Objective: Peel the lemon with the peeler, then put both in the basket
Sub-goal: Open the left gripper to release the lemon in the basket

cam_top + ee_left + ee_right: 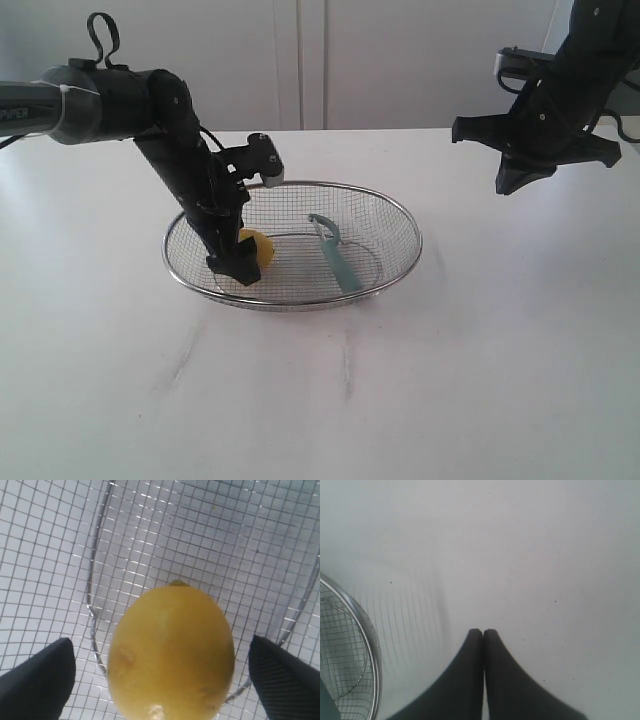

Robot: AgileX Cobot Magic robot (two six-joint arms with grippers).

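The left gripper point(238, 268) reaches down into the left half of the wide, shallow oval basket of silver wire mesh point(330, 183). Its black fingers point(42, 672) stand apart, and a strip of mesh shows on either side of the small round bright-yellow lemon point(172, 650) between them, so nothing is clamped. The lemon rests on the basket floor with its nub pointing away from the wrist camera. A few pale marks show on its skin, but I cannot tell how much of it is peeled.

Just right of the lemon and clear of it, the slim peeler with a pale teal-green plastic handle and metal blade head point(340, 265) lies in the basket's middle, head toward the far rim.

The lemon lies between the open fingers, so the step in hand looks like taking hold of it. The fingers should go down straight around the lemon and close on it. A sideways drift could roll the lemon into the peeler or snag a fingertip in the mesh and drag the light basket over the white table point(450, 380).

Far right, the right gripper point(483, 635) hangs above bare table, its fingers pressed together on nothing.
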